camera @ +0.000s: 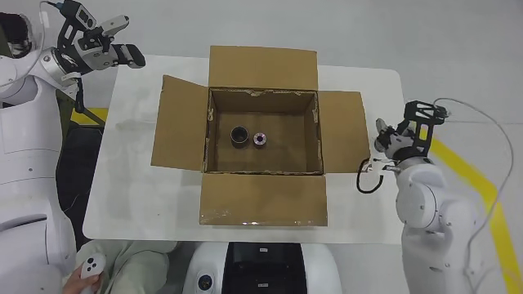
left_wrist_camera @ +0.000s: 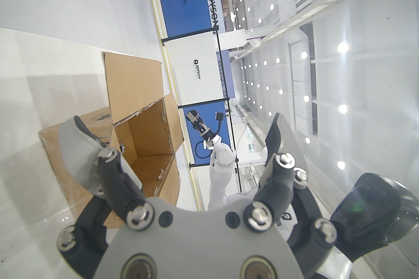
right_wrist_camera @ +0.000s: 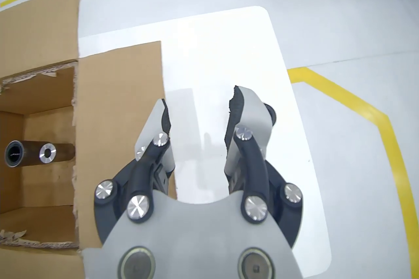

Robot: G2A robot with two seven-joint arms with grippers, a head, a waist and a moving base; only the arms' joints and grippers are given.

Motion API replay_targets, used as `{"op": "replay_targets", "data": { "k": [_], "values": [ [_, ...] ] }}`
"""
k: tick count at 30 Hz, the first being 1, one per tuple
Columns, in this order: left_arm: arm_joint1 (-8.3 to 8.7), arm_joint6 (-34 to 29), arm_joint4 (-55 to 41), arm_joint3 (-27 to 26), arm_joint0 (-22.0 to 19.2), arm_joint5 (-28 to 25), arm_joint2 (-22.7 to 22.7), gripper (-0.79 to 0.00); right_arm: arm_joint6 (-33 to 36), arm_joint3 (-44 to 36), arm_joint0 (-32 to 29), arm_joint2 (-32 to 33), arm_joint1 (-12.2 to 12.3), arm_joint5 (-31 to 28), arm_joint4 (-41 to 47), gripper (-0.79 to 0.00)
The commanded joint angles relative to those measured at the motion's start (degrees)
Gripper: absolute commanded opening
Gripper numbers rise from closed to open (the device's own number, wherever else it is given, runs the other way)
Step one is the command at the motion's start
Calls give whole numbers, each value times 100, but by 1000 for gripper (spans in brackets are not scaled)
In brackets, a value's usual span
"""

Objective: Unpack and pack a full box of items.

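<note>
An open cardboard box (camera: 181,124) stands in the middle of the white table, all its flaps folded out. On its floor stand a dark cylinder (camera: 239,135) and a smaller one with a silver top (camera: 260,139); the right wrist view shows the dark cylinder (right_wrist_camera: 14,153) and the silver-topped one (right_wrist_camera: 48,152) too. My left gripper (camera: 131,55) hangs open and empty above the table's far left corner, facing the box (left_wrist_camera: 140,116). My right gripper (right_wrist_camera: 198,110) is open and empty over bare table beside the box's right flap (right_wrist_camera: 121,97).
The white table (camera: 122,188) has free strips left and right of the box. A yellow floor line (camera: 474,180) runs past the right side. At the near left edge a person's hand holds a small white controller (camera: 91,267).
</note>
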Motion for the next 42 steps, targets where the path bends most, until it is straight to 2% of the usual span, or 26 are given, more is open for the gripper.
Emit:
{"op": "replay_targets", "data": {
  "k": [1, 12, 18, 27, 30, 31, 32, 35, 37, 38, 42],
  "values": [
    [0, 0, 0, 0, 0, 0, 0, 0, -14, 165, 23, 100, 7, 22, 55, -413],
    [0, 0, 0, 0, 0, 0, 0, 0, 176, 1045, 299, 237, 40, 291, -112, -372],
    [0, 0, 0, 0, 0, 0, 0, 0, 305, 1350, 397, 292, 54, 383, -117, -237],
    [0, 0, 0, 0, 0, 0, 0, 0, 254, 1901, 623, 313, 64, 366, 129, -231],
    [0, 0, 0, 0, 0, 0, 0, 0, 175, 2143, 773, 300, 65, 378, 218, -262],
    [0, 0, 0, 0, 0, 0, 0, 0, 104, 2201, 795, 282, 65, 401, 191, -428],
    [0, 0, 0, 0, 0, 0, 0, 0, 87, 2231, 813, 258, 64, 394, 209, -443],
    [0, 0, 0, 0, 0, 0, 0, 0, 76, 2320, 846, 188, 68, 425, 116, -406],
    [0, 0, 0, 0, 0, 0, 0, 0, 80, 2383, 872, 131, 67, 441, 104, -252],
    [0, 0, 0, 0, 0, 0, 0, 0, 68, 2414, 881, 113, 65, 455, 111, -219],
    [0, 0, 0, 0, 0, 0, 0, 0, -22, 2551, 915, 54, 67, 596, -33, -197]
  ]
}}
